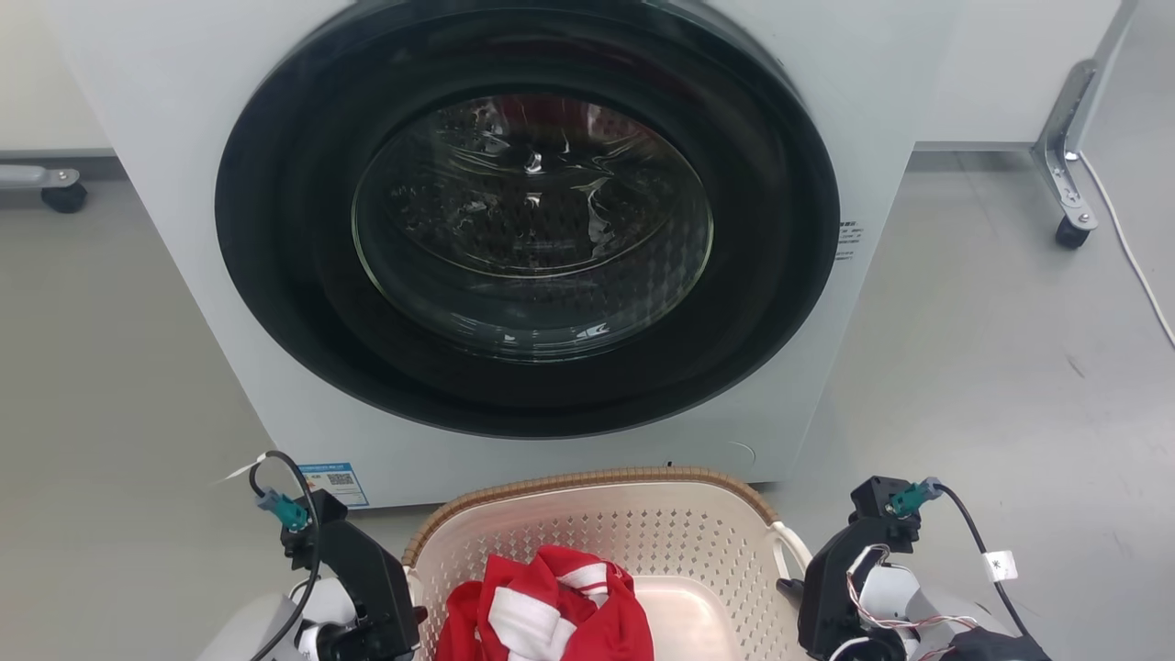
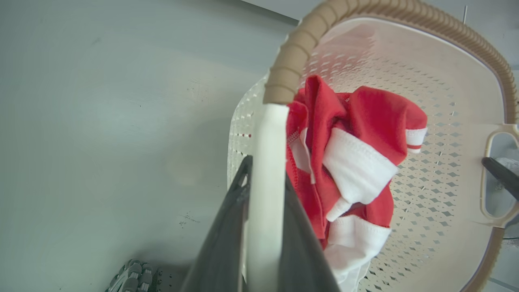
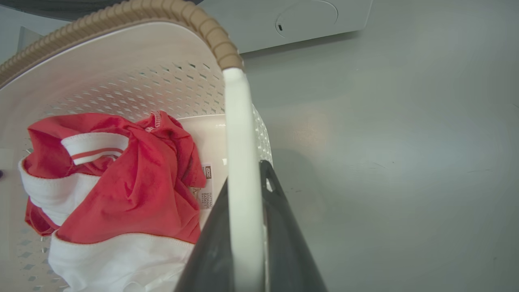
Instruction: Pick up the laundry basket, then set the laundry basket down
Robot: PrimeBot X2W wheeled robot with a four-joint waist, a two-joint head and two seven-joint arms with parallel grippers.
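The cream-white, perforated plastic laundry basket (image 1: 597,537), rounded-rectangular with a brown woven-look rim, lies directly between the two grippers. Its long axis runs from one to the other, so neither arm is nearer. The left gripper (image 2: 263,227) is closed narrowly on the smooth white left handle (image 2: 265,170), and the right gripper (image 3: 247,227) clamps the right handle (image 3: 239,134) likewise. Inside, nearer the left gripper, lies a soft crumpled red-and-white garment (image 1: 551,610). Ahead of both stands the white washing machine (image 1: 138,110). Whether the basket touches the grey floor (image 1: 991,367), I cannot tell.
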